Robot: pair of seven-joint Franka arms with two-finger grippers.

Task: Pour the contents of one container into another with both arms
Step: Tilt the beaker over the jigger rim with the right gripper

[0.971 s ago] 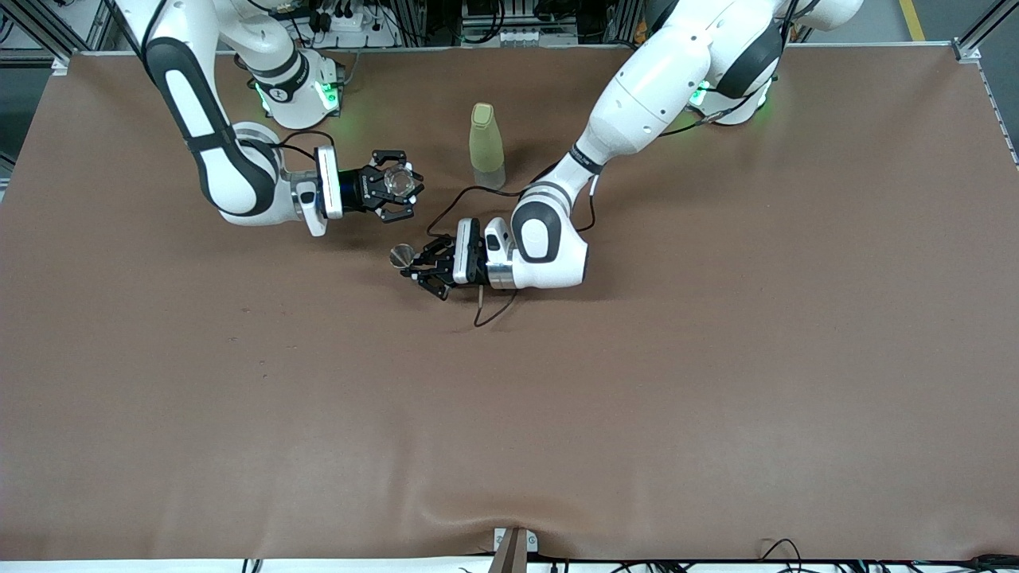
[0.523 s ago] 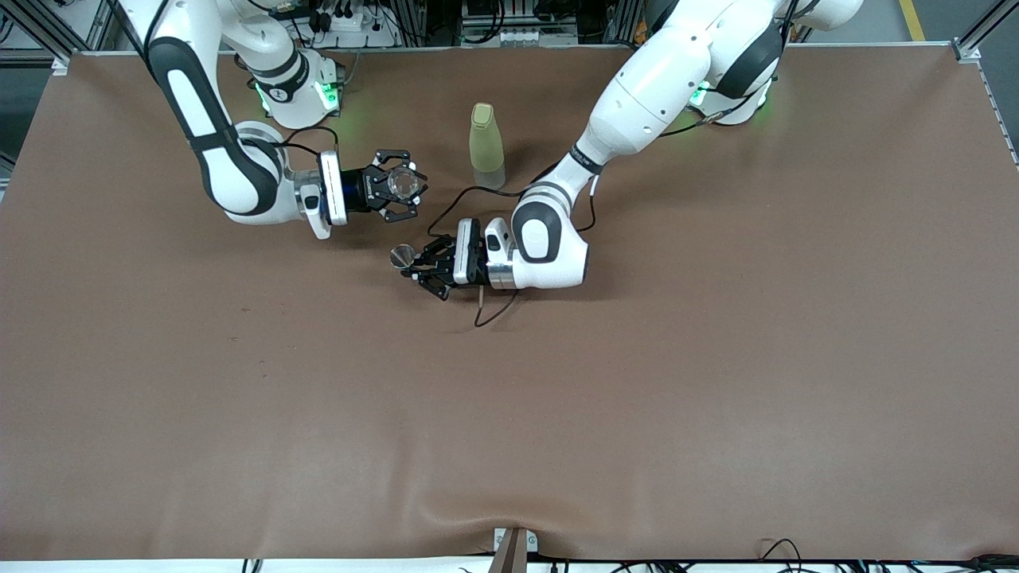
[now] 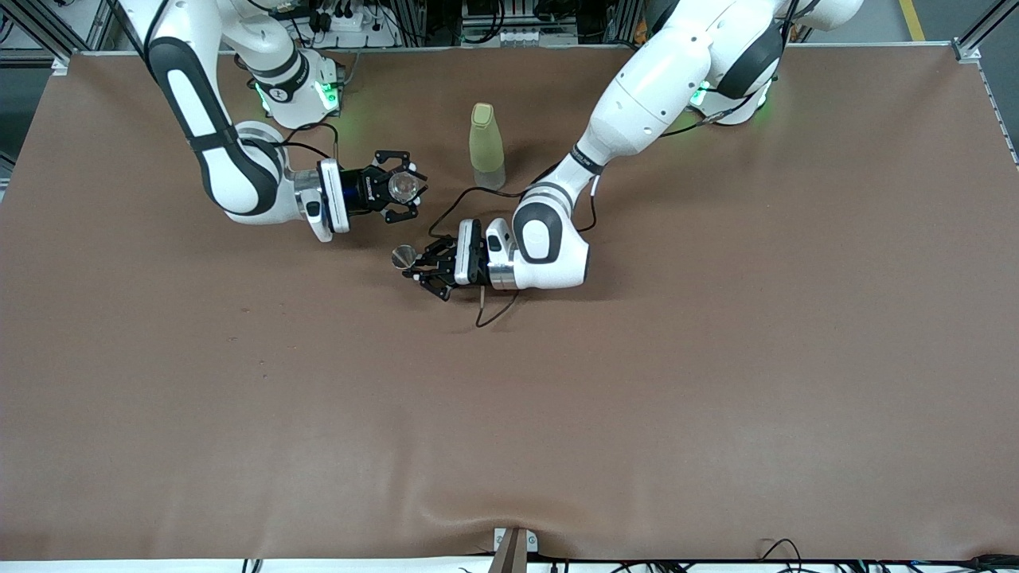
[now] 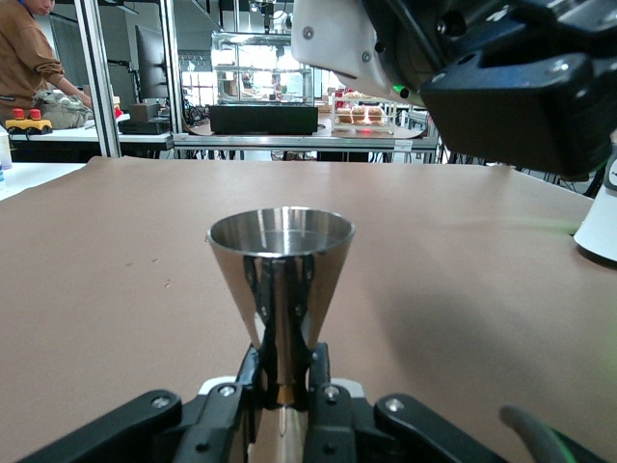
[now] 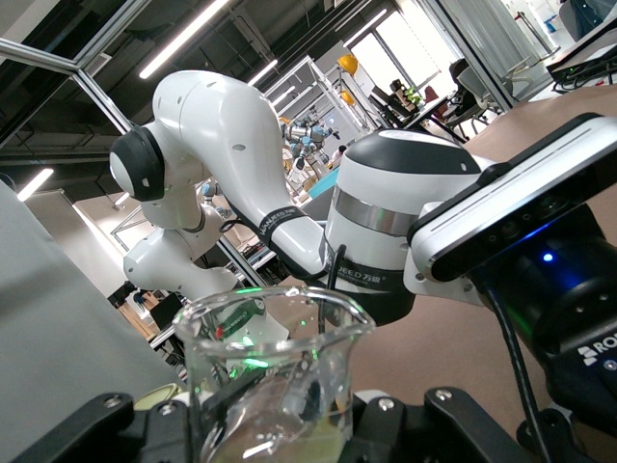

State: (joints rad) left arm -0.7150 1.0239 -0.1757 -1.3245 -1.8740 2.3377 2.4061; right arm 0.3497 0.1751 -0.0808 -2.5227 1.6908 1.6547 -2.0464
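A clear glass beaker (image 3: 403, 187) is held above the table by my right gripper (image 3: 392, 189), shut on it. In the right wrist view the beaker (image 5: 275, 371) fills the space between the fingers of the right gripper (image 5: 280, 429), and the scene around it looks tilted. A steel cone-shaped measuring cup (image 3: 403, 255) stands upright with its mouth up, nearer the front camera than the beaker. My left gripper (image 3: 419, 267) is shut on its narrow waist. The left wrist view shows the cup (image 4: 281, 265) rising from the closed left gripper (image 4: 282, 386).
A tall yellow-green capped bottle (image 3: 486, 146) stands on the brown table (image 3: 637, 398) between the two arms' bases, close to the left arm's forearm (image 3: 557, 183). A black cable (image 3: 493, 314) loops on the table under the left wrist.
The right gripper has brought the beaker slightly closer to the steel cup and rolled a little. The left arm has hardly moved.
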